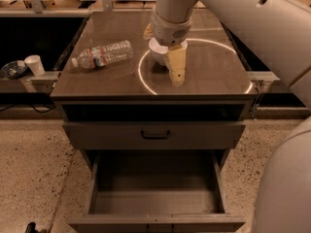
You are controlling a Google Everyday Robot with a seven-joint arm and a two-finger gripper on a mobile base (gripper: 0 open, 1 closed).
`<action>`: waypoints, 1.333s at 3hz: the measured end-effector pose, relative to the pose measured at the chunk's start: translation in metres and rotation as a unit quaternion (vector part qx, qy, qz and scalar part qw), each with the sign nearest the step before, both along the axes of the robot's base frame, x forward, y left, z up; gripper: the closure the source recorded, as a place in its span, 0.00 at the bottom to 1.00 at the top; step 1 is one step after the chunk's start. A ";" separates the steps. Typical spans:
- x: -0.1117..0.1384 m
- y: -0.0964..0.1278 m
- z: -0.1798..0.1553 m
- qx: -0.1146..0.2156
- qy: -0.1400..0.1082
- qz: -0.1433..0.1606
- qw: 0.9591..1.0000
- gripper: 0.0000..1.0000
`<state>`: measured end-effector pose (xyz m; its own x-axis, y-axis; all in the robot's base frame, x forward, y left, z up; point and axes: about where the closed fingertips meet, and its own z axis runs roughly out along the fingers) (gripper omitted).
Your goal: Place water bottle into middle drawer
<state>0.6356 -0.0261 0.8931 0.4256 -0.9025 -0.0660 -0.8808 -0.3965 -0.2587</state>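
The water bottle (102, 54) lies on its side at the left of the cabinet top (209, 76), white cap pointing left. My gripper (163, 50) hangs over the middle of the top, to the right of the bottle and apart from it. It is open and empty, with one tan finger (176, 66) toward the front and the other (147, 31) behind. The middle drawer (155, 200) is pulled open below, its grey tray floor bare.
A white bowl (156, 50) sits under the gripper, mostly hidden by it. A closed drawer front with a dark handle (155, 135) is above the open drawer. A small white paper cup (35, 64) stands on a ledge at the left.
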 end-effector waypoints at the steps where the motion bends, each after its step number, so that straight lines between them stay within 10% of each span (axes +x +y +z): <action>1: 0.004 0.005 -0.001 -0.007 0.008 -0.001 1.000 0.00; 4: 0.108 0.094 -0.027 -0.028 0.003 -0.021 0.999 0.00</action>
